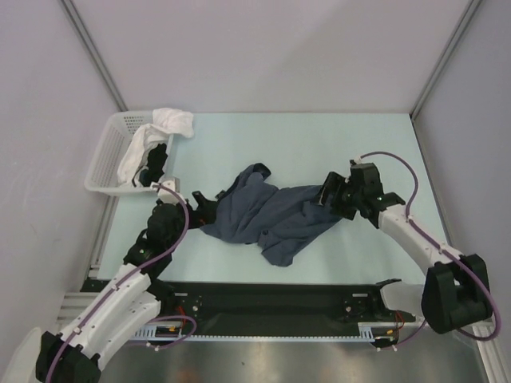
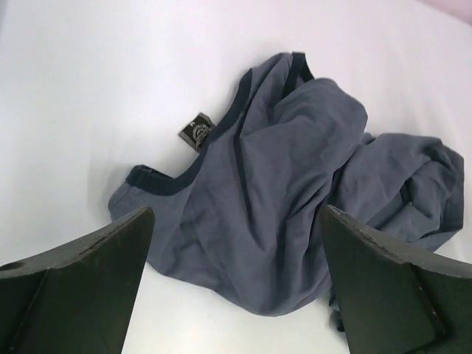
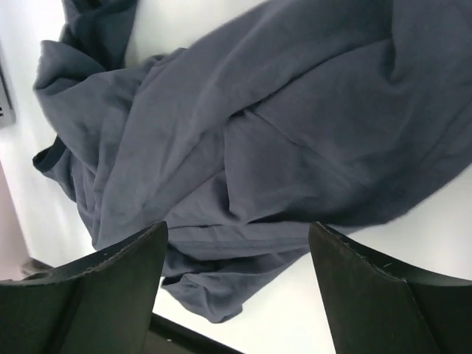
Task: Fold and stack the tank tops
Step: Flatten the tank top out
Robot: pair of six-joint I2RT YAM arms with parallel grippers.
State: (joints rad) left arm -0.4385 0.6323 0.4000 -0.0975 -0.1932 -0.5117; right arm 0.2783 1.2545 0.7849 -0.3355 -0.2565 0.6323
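long axis: the slate-blue tank top runs roughly 9 to 3 o'clock across the table, with the 3 o'clock end a touch farther back
which way it points: the dark-trimmed edge and little black label sit on the 9-to-12 side; honestly can't pick out the hem in that bunch
where: pretty much dead centre of the table, between the two arms
count: one tank top out on the table, one white basket at 10 o'clock, one white cloth draped over its rim, plus something dark inside that I can't identify
looks: crumpled, deep folds, one lobe poking toward 12 and another toward 6, not flat at all
left gripper: at the top's 9 o'clock end, fingers spread wide, nothing between them
right gripper: at the 3 o'clock end, fingers apart over the cloth, not pinching it
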